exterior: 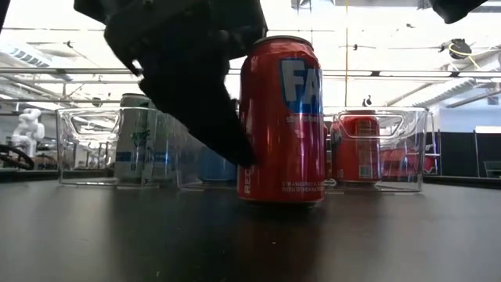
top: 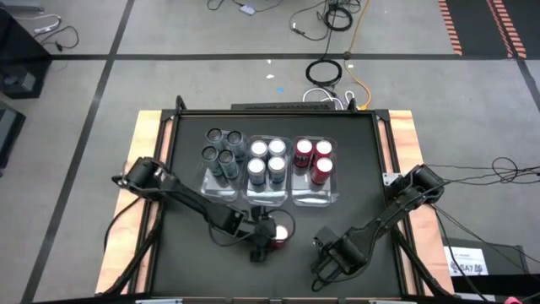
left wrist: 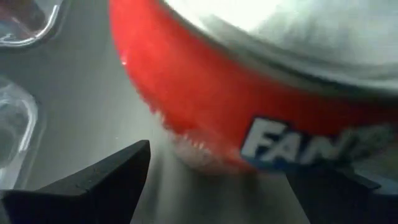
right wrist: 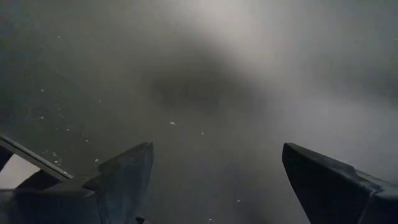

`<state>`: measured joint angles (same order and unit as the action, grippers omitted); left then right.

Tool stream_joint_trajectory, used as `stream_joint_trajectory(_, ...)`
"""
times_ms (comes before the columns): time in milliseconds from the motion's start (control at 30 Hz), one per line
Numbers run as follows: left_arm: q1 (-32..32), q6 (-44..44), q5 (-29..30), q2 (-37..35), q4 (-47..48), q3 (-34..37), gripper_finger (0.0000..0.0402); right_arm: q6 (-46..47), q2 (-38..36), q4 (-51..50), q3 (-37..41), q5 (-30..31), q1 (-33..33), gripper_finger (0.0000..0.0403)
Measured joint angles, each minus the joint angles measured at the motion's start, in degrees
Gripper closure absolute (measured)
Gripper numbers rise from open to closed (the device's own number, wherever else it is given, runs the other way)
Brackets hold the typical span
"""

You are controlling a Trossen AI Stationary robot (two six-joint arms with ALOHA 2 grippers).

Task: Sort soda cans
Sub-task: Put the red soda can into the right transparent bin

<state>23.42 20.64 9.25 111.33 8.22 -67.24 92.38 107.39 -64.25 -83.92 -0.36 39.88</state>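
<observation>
A red soda can (top: 281,234) stands upright on its base on the dark table, near the front edge; it also shows in the low view (exterior: 282,117). My left gripper (top: 263,241) is open, right beside this can on its left. In the left wrist view the can (left wrist: 211,106) fills the space just past the gripper (left wrist: 217,171). My right gripper (top: 325,263) is open and empty, low over the table at the front right (right wrist: 217,152). Dark grey cans (top: 221,150), blue-silver cans (top: 267,160) and three red cans (top: 314,160) stand in three clear bins. My left gripper comes at the red can low and slanting from the table's left. In the low view one fingertip (exterior: 239,157) stands against the can's lower left side (exterior: 249,160). I cannot tell whether it touches. The can stands upright on the table.
The three clear bins (top: 207,181) stand side by side across the middle of the table, behind the loose can. Bare dark table lies in front of them (top: 354,203). Wooden strips (top: 145,135) edge the table at left and right.
</observation>
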Motion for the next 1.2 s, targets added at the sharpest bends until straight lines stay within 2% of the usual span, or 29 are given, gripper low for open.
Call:
stream_joint_trajectory(167, 0.26, 1.98, -0.02, -2.31, 4.62, -0.03, 0.0036, -0.01, -0.02, 0.23, 0.0, 0.32, 0.0, 0.0055)
stream_joint_trajectory(367, 1.67, 5.88, 0.07, -7.0, 16.93, 0.78, 0.0036, -0.02, -0.02, 0.37, 0.0, 2.21, 0.04, 0.0055)
stream_joint_trajectory(467, 3.26, 6.08, 1.4, -11.52, 16.63, 4.14, 0.0036, 0.0, -0.04, 0.54, 0.0, 2.17, 0.04, 0.0055)
stream_joint_trajectory(667, 6.15, 11.86, 7.52, -24.81, 16.51, 15.93, 0.0036, 1.46, -0.04, 1.56, 0.0, 2.1, -0.08, 0.0055)
stream_joint_trajectory(800, 5.2, 12.83, 9.81, -36.1, 16.98, 22.65, 0.0036, 2.5, -0.04, 3.47, 0.0, 1.99, -0.77, 0.0055)
stream_joint_trajectory(1033, 0.03, 3.33, 10.61, -55.12, 17.54, 26.65, 0.0036, 5.99, -0.07, 7.28, 0.0, 2.03, -2.74, 0.0055)
stream_joint_trajectory(1200, -3.32, -5.63, 10.61, -65.0, 17.61, 28.77, 0.0036, 6.01, -0.07, 10.32, 0.0, 2.13, -4.2, 0.0055)
